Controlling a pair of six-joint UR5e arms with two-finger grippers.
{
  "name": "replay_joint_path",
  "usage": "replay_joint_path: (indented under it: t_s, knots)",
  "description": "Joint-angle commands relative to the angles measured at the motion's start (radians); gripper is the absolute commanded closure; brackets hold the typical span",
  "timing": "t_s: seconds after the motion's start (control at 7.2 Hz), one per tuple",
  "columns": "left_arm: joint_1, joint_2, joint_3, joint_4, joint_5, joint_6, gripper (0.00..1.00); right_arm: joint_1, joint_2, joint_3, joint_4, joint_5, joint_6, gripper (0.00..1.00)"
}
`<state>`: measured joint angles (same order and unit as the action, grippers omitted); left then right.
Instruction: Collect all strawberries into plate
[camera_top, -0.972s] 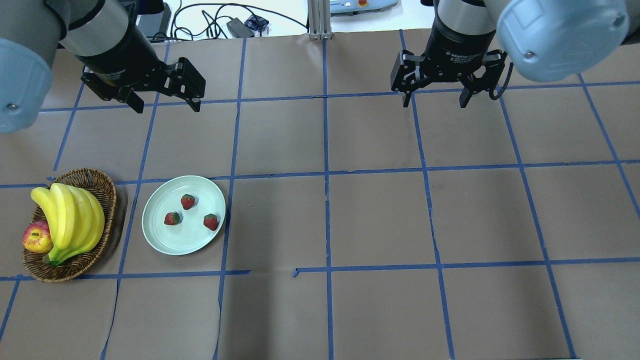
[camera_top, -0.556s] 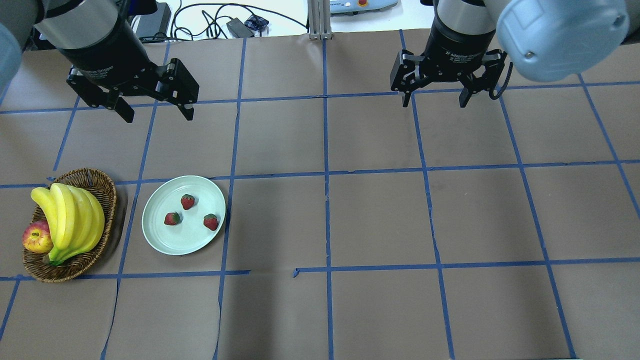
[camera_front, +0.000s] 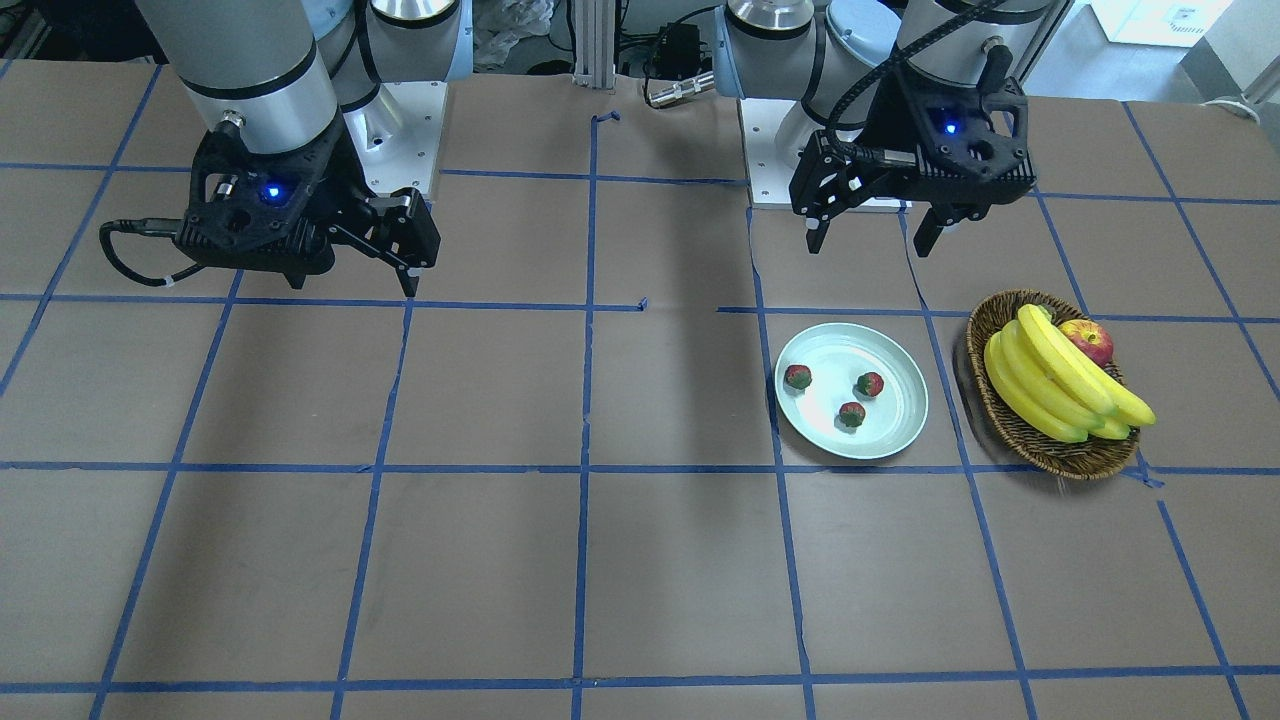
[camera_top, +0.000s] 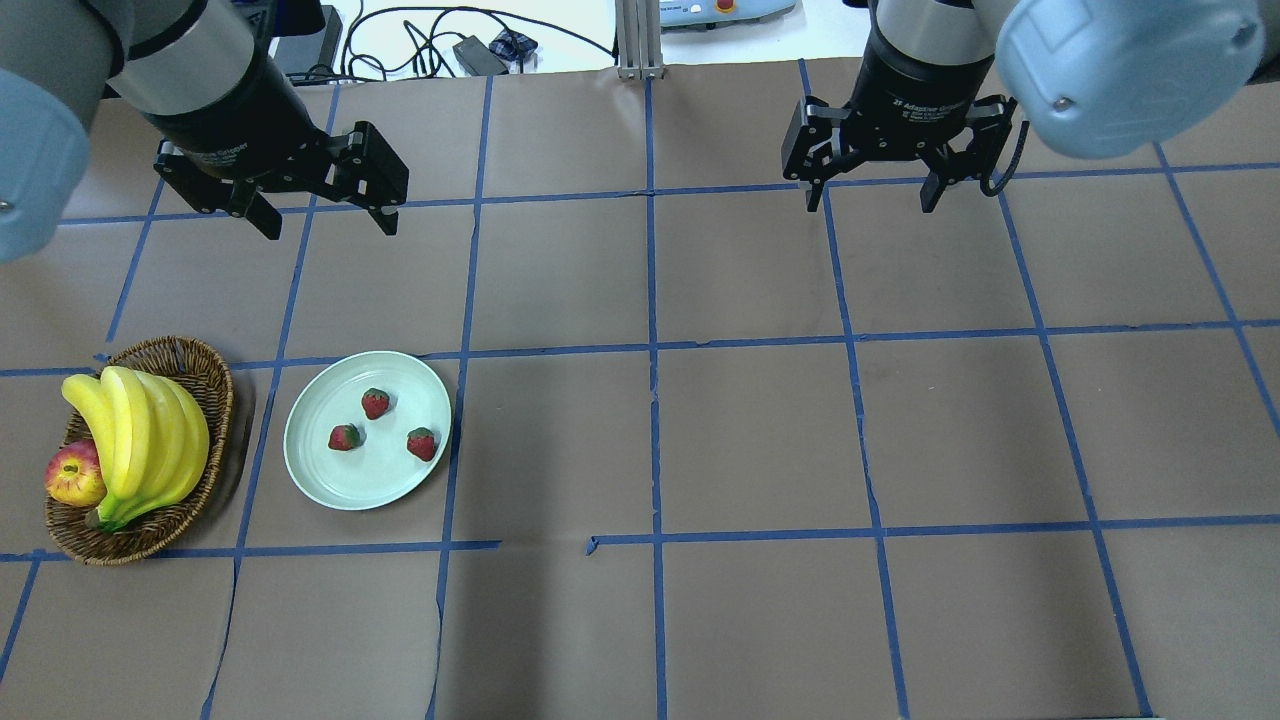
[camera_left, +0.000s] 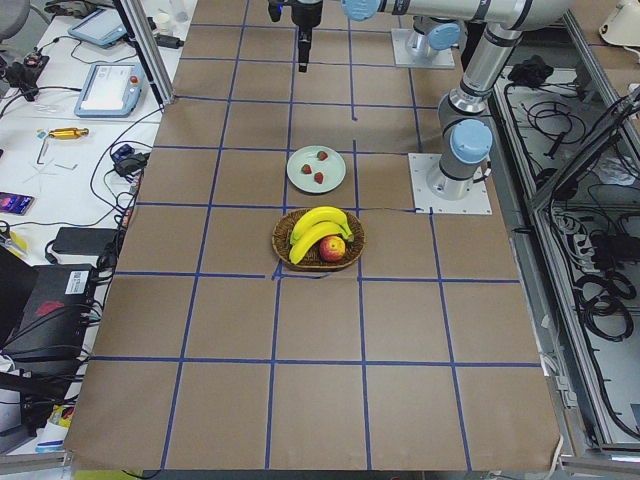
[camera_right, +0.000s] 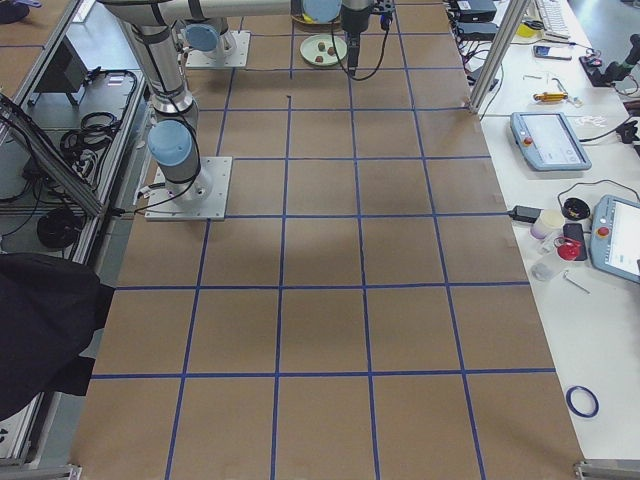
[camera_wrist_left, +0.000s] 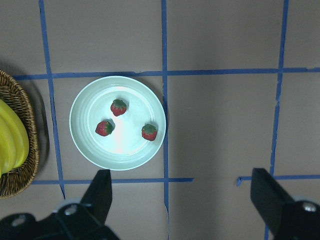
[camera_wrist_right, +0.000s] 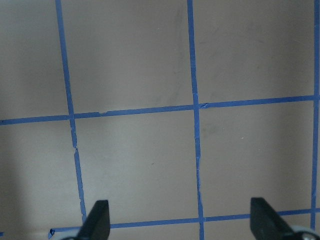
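Observation:
Three small red strawberries (camera_top: 375, 403) (camera_top: 344, 437) (camera_top: 422, 443) lie inside the pale mint-green plate (camera_top: 375, 485) at the table's left. They also show in the left wrist view (camera_wrist_left: 118, 107) on the plate (camera_wrist_left: 125, 156), and in the front view (camera_front: 851, 413). My left gripper (camera_top: 330, 225) is open and empty, raised well behind the plate. It shows in the front view (camera_front: 870, 245) too. My right gripper (camera_top: 870, 205) is open and empty over bare table on the right side. Its wrist view shows only the taped grid between its fingers (camera_wrist_right: 97, 220).
A brown wicker basket (camera_top: 218, 395) stands left of the plate with a bunch of bananas (camera_top: 140, 440) and a red-yellow apple (camera_top: 75, 475). Brown paper with blue tape lines covers the table. Cables and devices lie beyond the far edge.
My left gripper has drifted a little left and then back right, still open and raised. The right gripper, plate and strawberries have not moved.

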<state>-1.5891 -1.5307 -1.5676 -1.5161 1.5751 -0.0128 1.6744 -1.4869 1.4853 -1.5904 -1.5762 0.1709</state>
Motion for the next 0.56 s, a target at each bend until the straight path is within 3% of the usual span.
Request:
replay_joint_path:
  t_s: [0.0,0.42]
  knots:
    - [-0.002,-0.009,0.003,0.01,-0.001,-0.004,0.0,-0.001,-0.015,-0.016,0.006,-0.001,-0.004,0.0]
    - [-0.002,-0.016,0.006,0.022,-0.004,-0.009,0.0,-0.001,-0.013,-0.023,-0.008,0.002,-0.013,0.0]
